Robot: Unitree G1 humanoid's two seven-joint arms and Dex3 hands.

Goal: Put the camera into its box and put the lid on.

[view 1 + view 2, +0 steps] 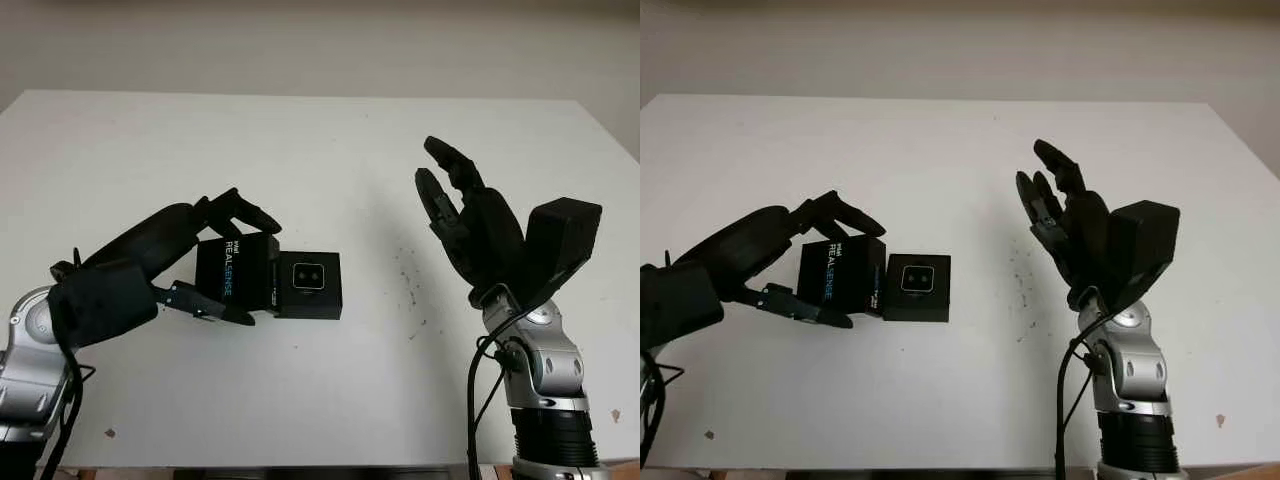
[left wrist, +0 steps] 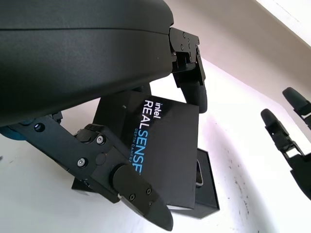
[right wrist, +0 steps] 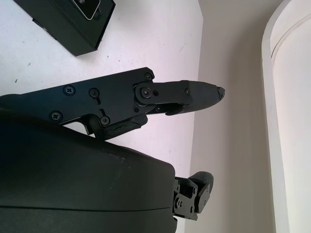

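The black lid [image 1: 235,265], printed "intel REALSENSE", is gripped in my left hand [image 1: 255,272] with fingers over its far edge and the thumb under its near edge. It is tilted and sits against the left side of the open black box [image 1: 310,287], partly overlapping it in the left wrist view. The camera [image 1: 307,277] lies inside the box, its silver-rimmed black face up. My right hand [image 1: 440,185] is raised above the table right of the box, open and holding nothing. The right wrist view catches a corner of the box [image 3: 73,24].
The white table [image 1: 330,150] runs back to a pale wall. Dark specks [image 1: 408,280] mark the surface between the box and my right hand. The table's front edge lies just before both forearms.
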